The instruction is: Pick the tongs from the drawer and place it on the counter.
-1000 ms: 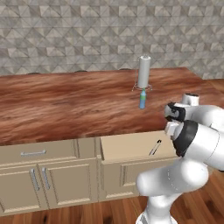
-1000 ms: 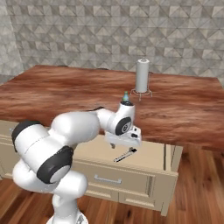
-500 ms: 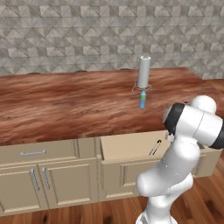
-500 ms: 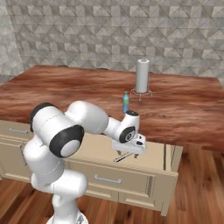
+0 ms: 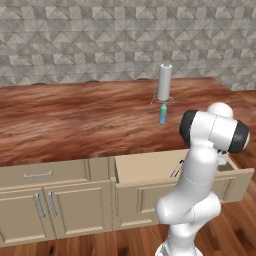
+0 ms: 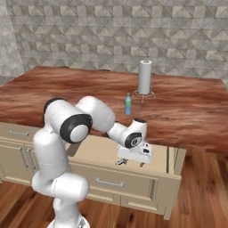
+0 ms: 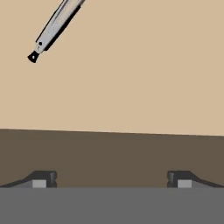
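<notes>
From the left side, the robot's own white arm stands in front of the open drawer (image 5: 145,167), but nearly all of the tongs (image 5: 176,169) show beside the arm on the drawer floor. From the right side the hand blocks them, with only a small dark-and-pale bit poking out under the gripper (image 6: 132,161). Looking along the hand, the tongs (image 7: 54,28) run off the top edge, so their full length can't be seen. What does show is a slim silvery-grey shaft with a dark edge and a small black tip, lying flat and slanted on the pale tan bottom of the drawer. The gripper (image 7: 112,177) hovers low in the drawer with its fingertips (image 7: 43,177) spread wide, holding nothing, well apart from the tongs. Behind, on the reddish-brown counter (image 5: 75,120), a blue-green bottle (image 5: 162,113) stands just in front of a tall grey cylinder (image 5: 164,81).
</notes>
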